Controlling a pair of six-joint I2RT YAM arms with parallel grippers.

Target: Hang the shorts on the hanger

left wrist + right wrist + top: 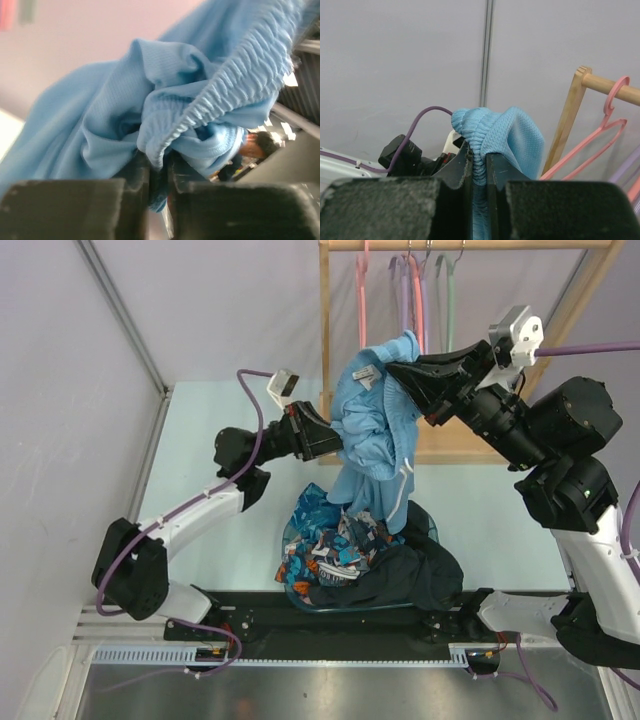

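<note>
While both arms hold the shorts (375,425) up off the counter (200,460), the step in hand reads as carry-and-present: garment lifted, not yet on anything.

- Left end effector (335,443): fingers pressed together on a fold of the elastic waistband, clear in the left wrist view.
- Right end effector (393,375): pinching another bunch of ribbed waistband, held higher and closer to the rack (325,330).
- Shorts hang crumpled between the two grips. The lower cloth and white drawstring (408,472) trail down towards the patterned garment (325,550) and black garment (410,575) heaped below. Cannot tell whether the hem touches the heap.
- Hanger (450,310): sage, hooked on the wooden rail behind the right arm, next to the purple hangers (405,290), with the pink hangers (362,300) further left. No contact with the shorts.

Judgement: roughly mid-task. The next move calls for drawing the two grips apart so the waistband opens flat, then bringing that span up to the sage hanger and laying it over the bar. Risks are bunched fabric catching on a neighbouring hanger and the trailing cloth dragging the pile.
</note>
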